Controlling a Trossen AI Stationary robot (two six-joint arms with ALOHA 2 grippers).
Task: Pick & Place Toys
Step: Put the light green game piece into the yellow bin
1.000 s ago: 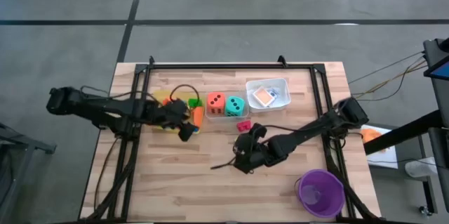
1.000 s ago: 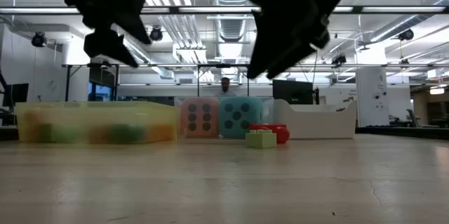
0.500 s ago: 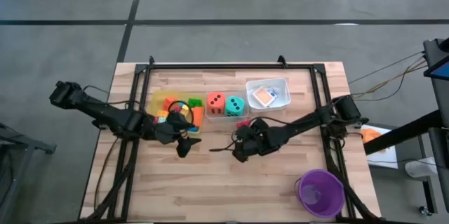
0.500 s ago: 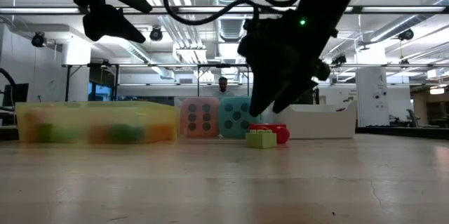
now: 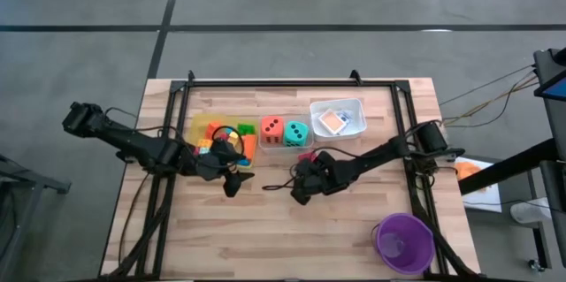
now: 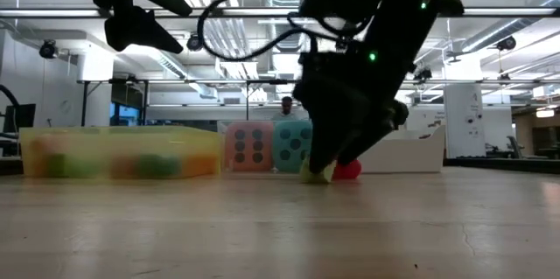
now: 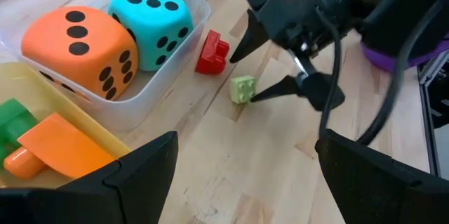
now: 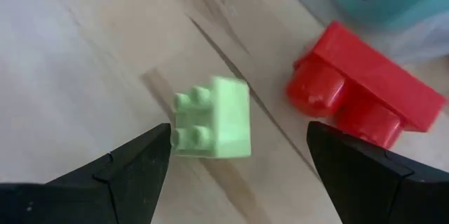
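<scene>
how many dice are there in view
2. The orange die and the teal die sit side by side in the clear tray, orange nearer the yellow tray. None else shows, though the trays could hide more.

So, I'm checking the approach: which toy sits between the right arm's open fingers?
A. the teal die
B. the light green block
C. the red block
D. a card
B: the right wrist view shows the light green block centred between the open fingers, with the red block off to one side.
</scene>
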